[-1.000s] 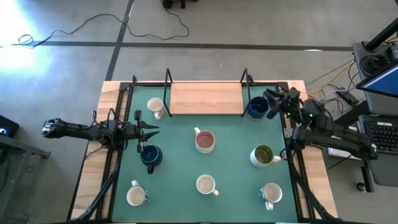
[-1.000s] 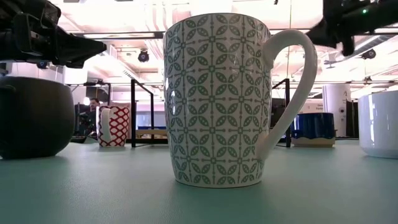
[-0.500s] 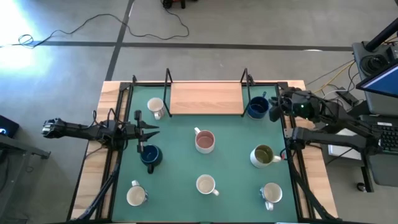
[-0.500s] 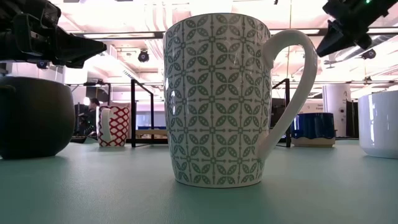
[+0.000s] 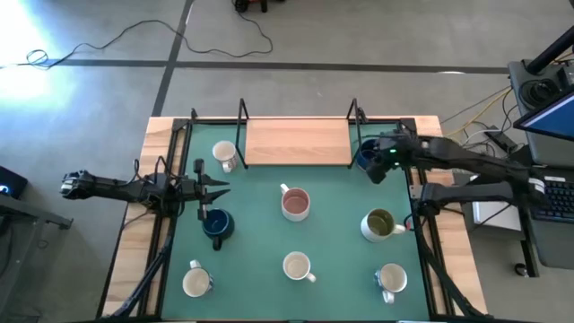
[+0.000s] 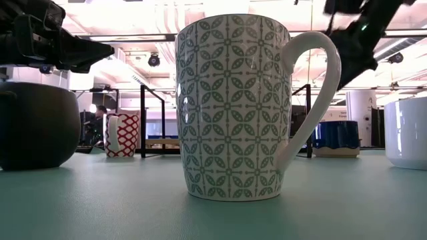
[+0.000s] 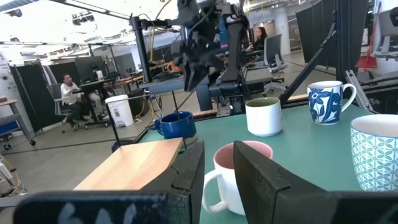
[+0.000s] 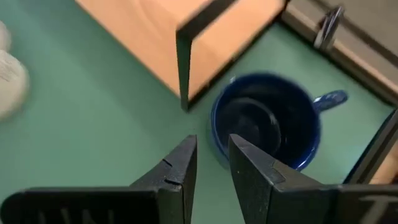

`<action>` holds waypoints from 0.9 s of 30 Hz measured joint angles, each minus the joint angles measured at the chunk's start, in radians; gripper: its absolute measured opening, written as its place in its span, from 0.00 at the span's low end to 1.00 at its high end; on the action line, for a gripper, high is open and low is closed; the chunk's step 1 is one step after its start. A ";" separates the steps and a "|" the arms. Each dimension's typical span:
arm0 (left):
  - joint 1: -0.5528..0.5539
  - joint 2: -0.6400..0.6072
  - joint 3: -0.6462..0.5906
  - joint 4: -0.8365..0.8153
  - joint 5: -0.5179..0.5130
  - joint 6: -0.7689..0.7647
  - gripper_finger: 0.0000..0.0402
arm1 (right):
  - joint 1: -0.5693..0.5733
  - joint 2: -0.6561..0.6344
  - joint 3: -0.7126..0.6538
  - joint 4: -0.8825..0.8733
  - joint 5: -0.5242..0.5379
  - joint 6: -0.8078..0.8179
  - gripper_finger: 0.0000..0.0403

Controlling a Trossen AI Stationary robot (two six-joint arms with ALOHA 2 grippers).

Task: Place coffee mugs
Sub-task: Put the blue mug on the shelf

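Note:
Several coffee mugs stand upright on the green mat (image 5: 336, 251). A dark blue mug (image 5: 368, 158) stands at the far right, beside a wooden shelf (image 5: 297, 142). My right gripper (image 8: 211, 155) hangs above it, tilted down and slightly open, its tips over the mug's rim (image 8: 219, 146) and touching nothing. A second dark blue mug (image 5: 216, 224) stands at the left. My left gripper (image 5: 220, 190) waits just beyond it, level, slightly open and empty. Mid-table stand a pink-lined mug (image 5: 296, 205) and an olive-lined mug (image 5: 380, 224).
White mugs stand at the far left (image 5: 224, 154) and along the near edge (image 5: 195, 283), (image 5: 297, 266), (image 5: 391, 279). Black frame posts (image 5: 242, 117), (image 8: 182, 68) rise at the shelf's ends. A patterned mug (image 6: 230, 107) fills the low view. People sit in the room beyond.
My right gripper has come lower and tipped steeply downward. It now hangs over the far-right dark blue mug. No mug has moved.

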 joint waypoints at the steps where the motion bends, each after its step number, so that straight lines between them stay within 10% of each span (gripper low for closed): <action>1: 0.000 0.000 0.000 0.000 0.000 0.000 0.17 | 0.000 0.012 -0.001 -0.003 -0.005 0.000 0.21; 27: 0.000 0.000 0.000 0.000 0.000 0.000 0.17 | -0.090 0.249 0.082 -0.093 -0.086 -0.159 0.08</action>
